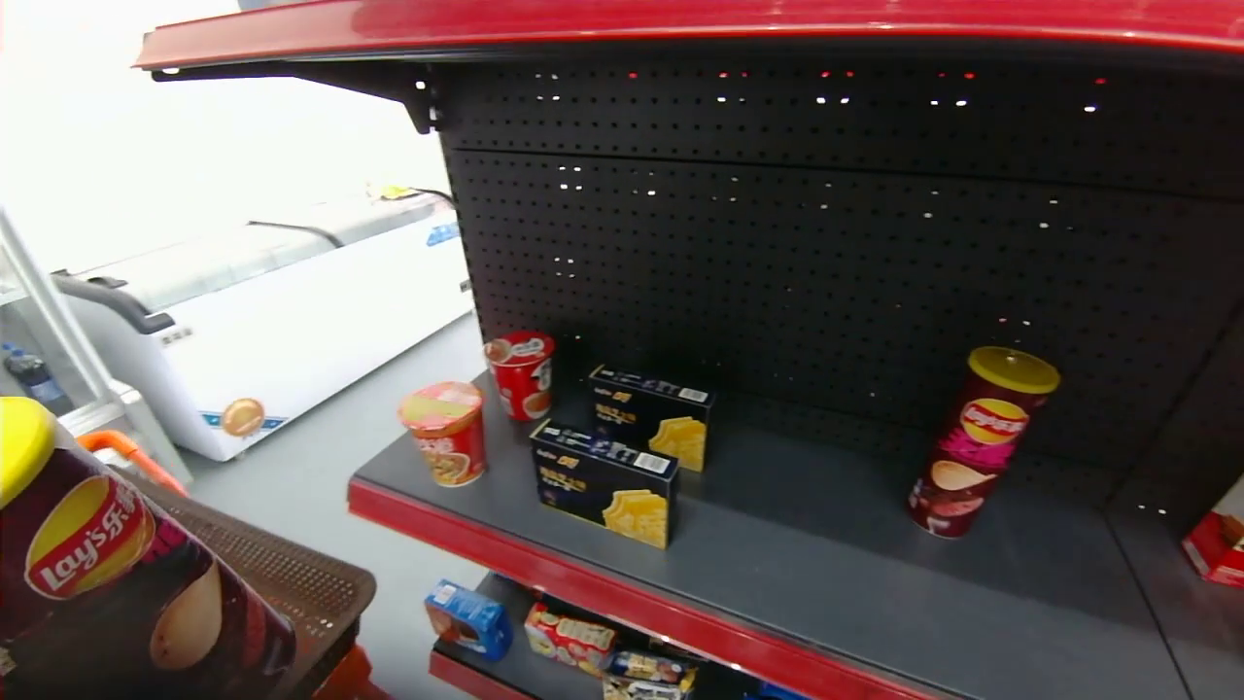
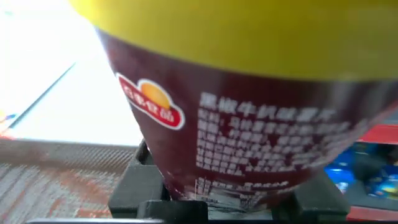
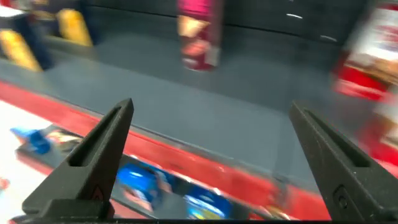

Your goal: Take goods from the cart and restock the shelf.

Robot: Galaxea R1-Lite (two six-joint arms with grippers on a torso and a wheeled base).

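Left of the shelf [image 1: 826,583], over the cart [image 1: 292,574], my left fingers [image 2: 134,186] grip a chip can [image 1: 97,564], lid uppermost and tilted; bare shelf board lies ahead to its right. My right fingers [image 3: 93,162], spread wide and empty, hover at the shelf's red edge.

The right gripper [image 3: 211,106] has two matte black, wedge-shaped fingers [image 3: 93,168]; the left gripper [image 2: 227,193] looks black and boxy.

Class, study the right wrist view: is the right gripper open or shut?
Open. The right gripper has its two fingers wide apart, nothing held between them; the shelf shows through the gap.
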